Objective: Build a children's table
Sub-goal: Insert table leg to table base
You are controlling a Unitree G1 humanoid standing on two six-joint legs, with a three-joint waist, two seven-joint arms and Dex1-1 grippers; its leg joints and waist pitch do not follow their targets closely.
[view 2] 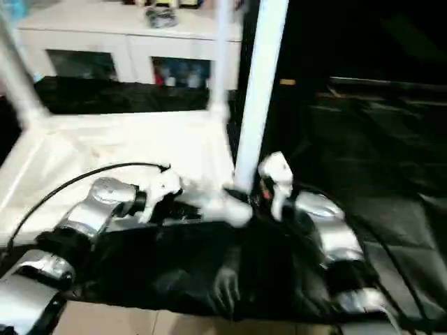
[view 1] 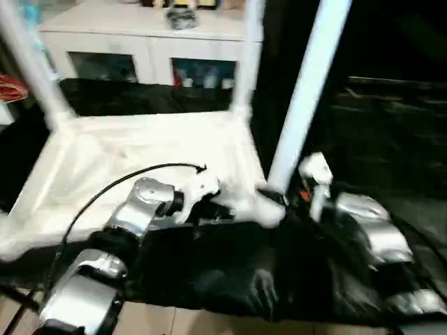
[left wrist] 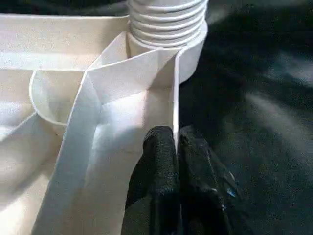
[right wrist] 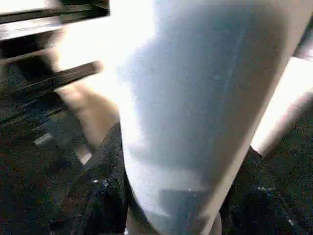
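The left pincer (left wrist: 176, 147) is clenching the tabletop's thin rim (left wrist: 174, 98); the right pincer (right wrist: 171, 196) is grasping the smooth, likely slippery leg (view 1: 307, 91) low, near its socket.

Silver forearms (view 1: 143, 206), black joints, white wrist housings; black cable (view 1: 112, 185) looping over left arm; black fingers (left wrist: 164, 166).

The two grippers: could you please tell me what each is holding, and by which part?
The left gripper pinches the tabletop's thin side wall near a corner socket. The right gripper clasps a leg near its lower end.
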